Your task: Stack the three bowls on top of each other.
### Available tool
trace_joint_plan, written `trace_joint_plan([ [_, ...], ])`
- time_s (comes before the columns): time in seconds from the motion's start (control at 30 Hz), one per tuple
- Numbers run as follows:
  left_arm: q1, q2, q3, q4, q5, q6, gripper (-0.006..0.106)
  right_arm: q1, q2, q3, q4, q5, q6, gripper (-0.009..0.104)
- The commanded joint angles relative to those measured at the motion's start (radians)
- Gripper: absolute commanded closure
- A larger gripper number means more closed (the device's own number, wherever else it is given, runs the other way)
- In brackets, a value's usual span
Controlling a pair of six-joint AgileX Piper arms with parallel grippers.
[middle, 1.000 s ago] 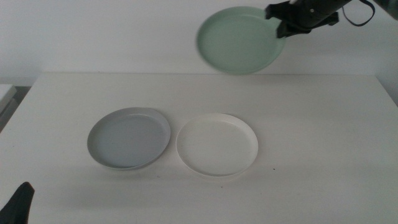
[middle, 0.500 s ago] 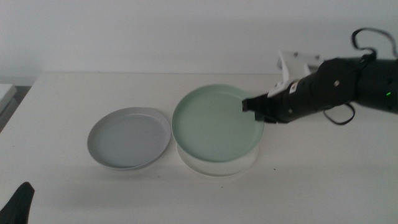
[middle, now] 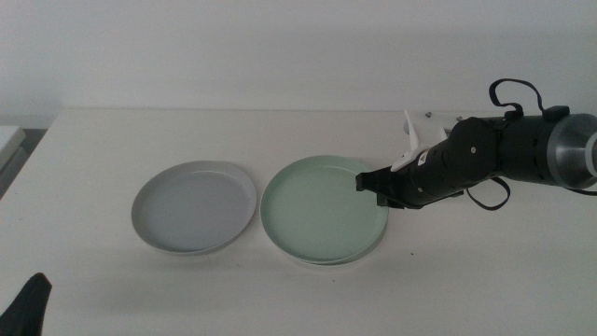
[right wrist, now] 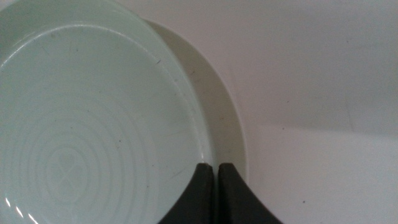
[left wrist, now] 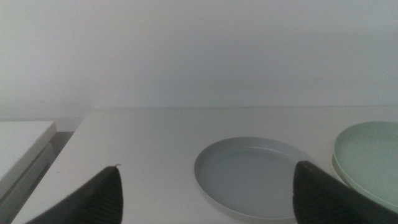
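Observation:
The pale green bowl (middle: 322, 207) rests in the white bowl (middle: 319, 262), of which only a thin rim shows beneath it. My right gripper (middle: 371, 186) comes in from the right and is shut on the green bowl's right rim. In the right wrist view its jaws (right wrist: 217, 169) pinch the green bowl (right wrist: 81, 124) at the rim, with the white bowl's rim (right wrist: 231, 124) showing beside it. The light grey bowl (middle: 194, 205) sits alone to the left, close to the stack. My left gripper (middle: 28, 308) waits open at the front left; its wrist view shows the grey bowl (left wrist: 255, 177) and the green bowl (left wrist: 370, 155).
The white table (middle: 485, 280) runs to a pale wall at the back. A lower white surface (left wrist: 18, 140) stands past the table's left edge. A black cable loops over the right arm (middle: 513, 93).
The right gripper brought the green bowl down from high at the back and lowered it onto the white bowl, where it now rests. The grey bowl and left arm have not moved.

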Motion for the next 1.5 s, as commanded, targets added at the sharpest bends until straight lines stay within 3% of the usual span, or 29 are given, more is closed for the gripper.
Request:
trace_joint_plan([
  [0.0,0.002,-0.004,0.0,0.001,-0.013,0.0,0.007,-0.001,-0.004,0.003,-0.001,-0.015,0.004,0.096],
  [0.13,0.002,-0.004,0.0,0.001,-0.013,0.0,0.007,-0.001,-0.004,0.003,-0.01,-0.015,0.004,0.081],
  [0.33,0.002,-0.004,0.0,0.001,-0.013,0.0,0.007,-0.002,-0.028,-0.056,-0.015,0.064,-0.003,0.039],
  [0.4,0.002,-0.004,0.0,0.001,-0.013,0.0,0.007,-0.002,-0.077,-0.09,-0.044,0.103,-0.028,0.025],
  [0.5,0.002,-0.004,0.0,0.001,-0.013,0.0,0.007,-0.002,-0.179,-0.136,-0.116,0.191,-0.071,0.014],
  [0.63,0.002,-0.004,0.0,0.001,-0.013,0.0,0.007,-0.002,-0.396,-0.151,-0.137,0.291,-0.183,0.013],
  [0.77,0.002,-0.004,0.0,0.001,-0.013,0.0,0.007,-0.002,-0.655,-0.059,-0.096,0.339,-0.248,0.013],
  [1.0,0.002,-0.004,0.0,0.001,-0.013,0.002,0.007,-0.001,-1.063,0.269,0.187,0.266,-0.552,0.015],
  [1.07,0.002,-0.004,0.0,0.001,-0.013,0.002,0.007,-0.001,-1.103,0.282,0.22,0.298,-0.579,0.017],
  [1.47,0.002,-0.004,0.0,0.001,-0.013,-0.002,0.007,-0.001,-1.112,0.281,0.266,0.361,-0.552,0.019],
])
